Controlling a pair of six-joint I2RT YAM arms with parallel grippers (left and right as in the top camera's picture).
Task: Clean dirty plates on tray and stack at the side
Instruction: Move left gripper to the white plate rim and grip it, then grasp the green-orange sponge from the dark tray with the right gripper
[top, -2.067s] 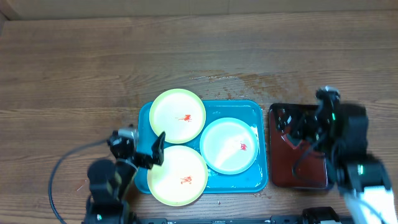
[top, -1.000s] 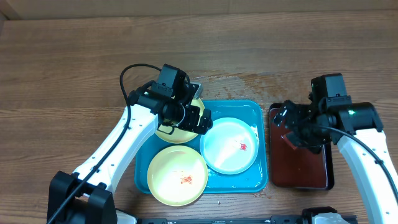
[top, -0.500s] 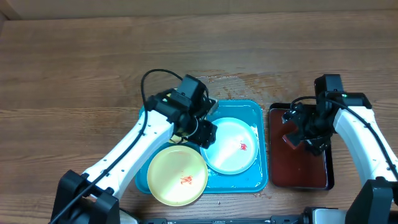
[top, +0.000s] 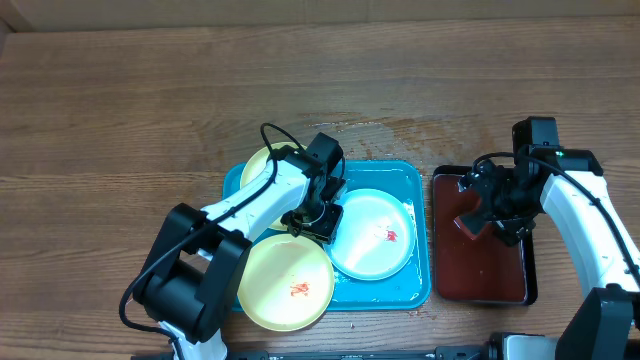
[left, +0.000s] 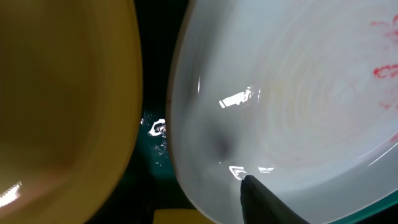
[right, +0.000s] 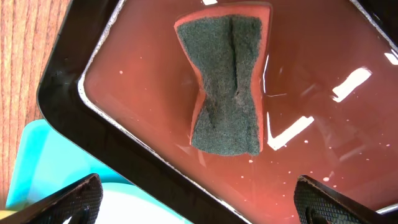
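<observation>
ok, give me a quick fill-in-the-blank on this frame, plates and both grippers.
Plates on the turquoise tray: ___.
The sponge in the dark red tray lies ___ side up.
The right gripper hangs above that sponge, jaws ___.
The left gripper sits at the blue-white plate's rim; its smears are ___.
Missing: three; green; open; red.

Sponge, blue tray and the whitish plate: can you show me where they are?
sponge (right: 227, 87), right wrist view, middle of its green scrubby top.
blue tray (top: 392, 175), overhead view, bare floor near the picture's upper right corner of it.
whitish plate (top: 362, 238), overhead view, centre of the plate.
</observation>
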